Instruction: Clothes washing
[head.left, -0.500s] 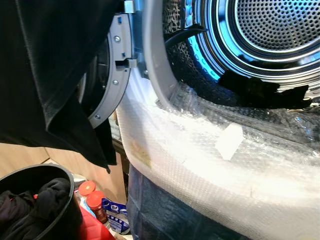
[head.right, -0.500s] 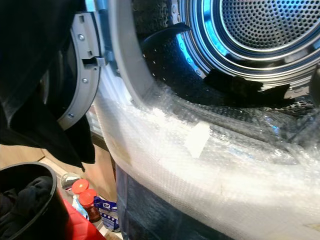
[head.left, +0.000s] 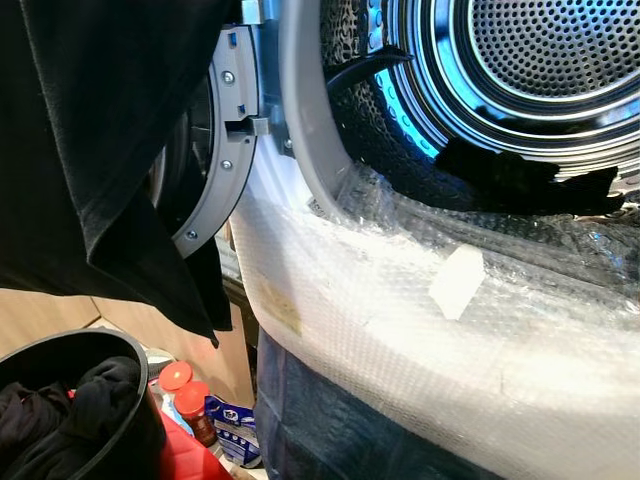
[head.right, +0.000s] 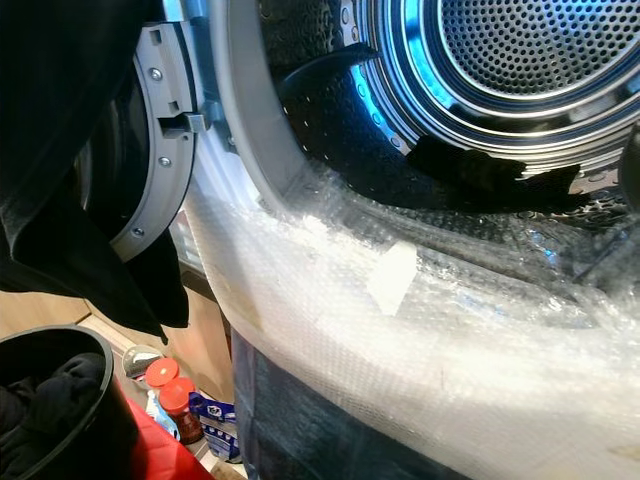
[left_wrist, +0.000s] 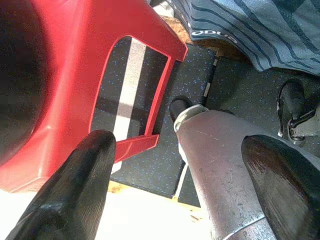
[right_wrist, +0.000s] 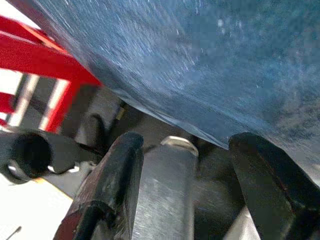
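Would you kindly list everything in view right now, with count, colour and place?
Washer drum: one, perforated steel lit blue, upper right.
Washer door: one, grey rim, open, left of the drum.
Dark garment in drum: one, black, on the drum's lower lip.
Hanging black cloth: one, black, upper left.
Bubble wrap: one sheet, clear white, over the washer's front below the opening.
Laundry basket: one, black, lower left, holding dark clothes.
Red-capped bottles: two, on the floor beside the basket.
Red stool: one, under the basket.
Left end effector: black fingers apart, hanging above the floor.
Right end effector: black fingers apart, moving.
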